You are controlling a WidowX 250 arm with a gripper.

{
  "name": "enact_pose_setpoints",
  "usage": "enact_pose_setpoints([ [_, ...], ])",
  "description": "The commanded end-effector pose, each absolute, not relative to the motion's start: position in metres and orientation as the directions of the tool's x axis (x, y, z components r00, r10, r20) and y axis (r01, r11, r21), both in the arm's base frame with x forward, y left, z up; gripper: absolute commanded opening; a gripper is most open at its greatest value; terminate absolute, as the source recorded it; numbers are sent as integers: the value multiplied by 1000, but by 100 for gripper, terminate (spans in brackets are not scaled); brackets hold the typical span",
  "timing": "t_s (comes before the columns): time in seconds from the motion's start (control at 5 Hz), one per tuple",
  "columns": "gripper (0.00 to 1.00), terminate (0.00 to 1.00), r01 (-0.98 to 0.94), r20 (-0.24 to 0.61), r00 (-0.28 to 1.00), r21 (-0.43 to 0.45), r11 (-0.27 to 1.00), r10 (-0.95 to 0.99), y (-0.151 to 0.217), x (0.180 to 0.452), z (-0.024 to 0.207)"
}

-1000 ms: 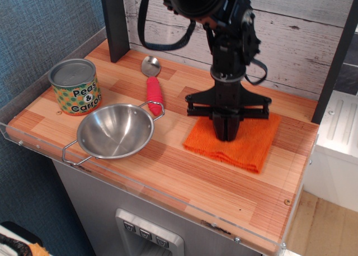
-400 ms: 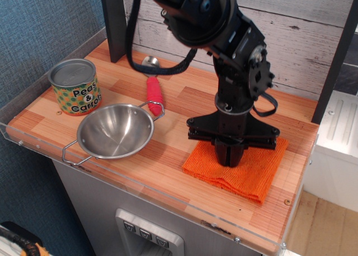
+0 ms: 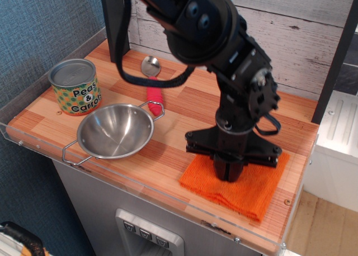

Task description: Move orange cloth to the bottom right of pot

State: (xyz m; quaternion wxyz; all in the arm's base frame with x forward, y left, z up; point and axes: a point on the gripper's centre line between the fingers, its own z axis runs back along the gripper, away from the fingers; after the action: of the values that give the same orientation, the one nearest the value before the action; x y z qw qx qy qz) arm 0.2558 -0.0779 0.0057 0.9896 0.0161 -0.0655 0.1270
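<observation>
Gripper presses down, fingers closed on the orange cloth at the counter's front right, lower right of the empty steel pot; lidded "Peas & Carrots" can stands behind pot.

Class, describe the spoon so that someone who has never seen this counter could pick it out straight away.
Start at the wooden counter and find the steel pot near its front left. Just behind the pot's right handle lies the spoon, partly hidden by a black cable. It alone has a pink-red handle and a round silver bowl.
</observation>
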Motion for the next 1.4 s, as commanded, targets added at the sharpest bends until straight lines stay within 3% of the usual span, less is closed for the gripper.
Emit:
enact_pose_setpoints([
  [0.0, 0, 0, -254, 138, 959, 42, 966, 246, -77, 240, 8],
  [0.4, 0, 0, -287, 168, 945, 18, 958, 280, -69, 247, 22],
  [0.6, 100, 0, -302, 188, 936, -4, 953, 297, -64, 255, 36],
  [1.2, 100, 0, -319, 261, 909, -69, 945, 326, -66, 262, 82],
])
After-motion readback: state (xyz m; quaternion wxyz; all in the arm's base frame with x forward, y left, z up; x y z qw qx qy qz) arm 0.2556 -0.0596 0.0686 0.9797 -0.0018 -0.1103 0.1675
